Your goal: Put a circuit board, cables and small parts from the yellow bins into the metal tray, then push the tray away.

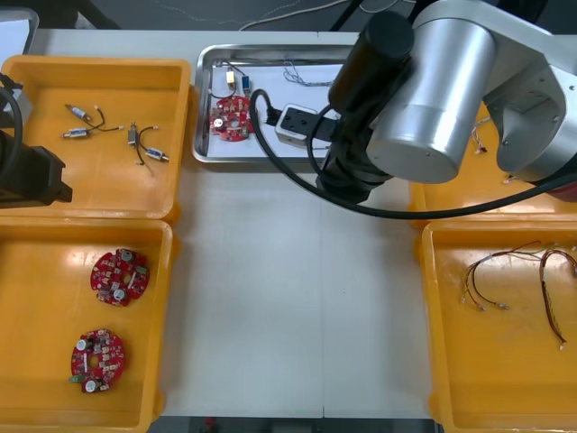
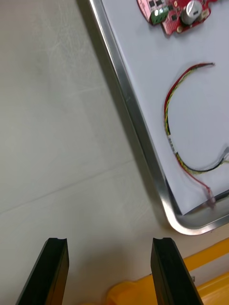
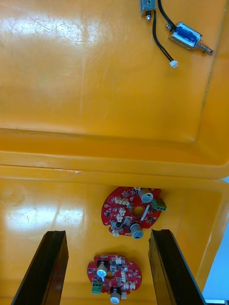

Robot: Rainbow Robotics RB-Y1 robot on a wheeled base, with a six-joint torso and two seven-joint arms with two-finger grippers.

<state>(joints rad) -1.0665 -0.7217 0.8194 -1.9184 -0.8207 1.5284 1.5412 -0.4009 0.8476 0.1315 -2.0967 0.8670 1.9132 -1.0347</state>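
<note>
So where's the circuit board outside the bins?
In the front view the circuit board lies at the left end of the metal tray, at the table's far side; the right wrist view shows a red and yellow cable beside it.

Yellow bins (image 1: 99, 185), red circuit boards (image 1: 119, 277), a red-and-yellow cable (image 2: 166, 114) in the white-lined, shiny metal tray (image 2: 136, 121)

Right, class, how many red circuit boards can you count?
3 circuit boards: one in the metal tray, two in the near left yellow bin; the right arm may hide more.
</note>
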